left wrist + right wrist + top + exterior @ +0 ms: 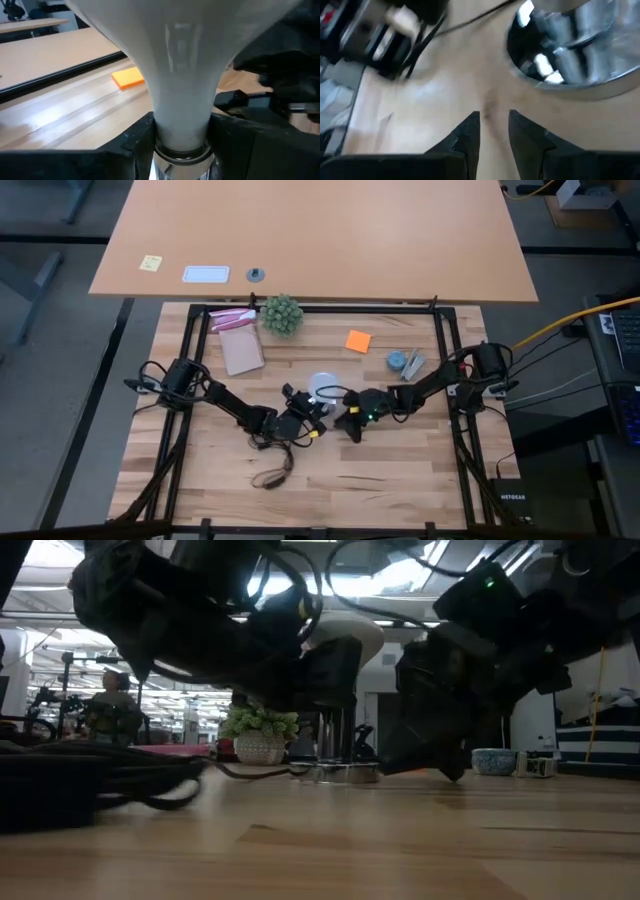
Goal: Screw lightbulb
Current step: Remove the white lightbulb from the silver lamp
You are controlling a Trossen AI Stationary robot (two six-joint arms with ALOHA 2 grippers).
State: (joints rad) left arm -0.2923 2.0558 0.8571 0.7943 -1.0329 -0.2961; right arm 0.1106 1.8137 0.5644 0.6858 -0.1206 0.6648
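The lightbulb (325, 388), frosted white, stands upright with its silvery screw end down in the round silver socket disc (335, 773), which lies on the table's middle. My left gripper (305, 412) comes from the table's left and is shut on the bulb. My right gripper (352, 423) is just right of the socket disc (580, 55), low over the wood. Its fingers are a narrow gap apart with nothing between them. My left gripper pinches the bulb's narrow neck (180, 135) between its two fingers, just above the metal screw end (182, 157). The fingers (135, 145) come about level from the table's left. The bulb stands upright, its globe above the fingers and its screw end in the socket disc.
A spiky green ball plant (281, 314) and a pink-brown pack (238, 345) stand at the far left. An orange note (358, 340) and a small blue-grey item (400, 361) lie at the far right. A thin cord loop (272, 475) lies near the front.
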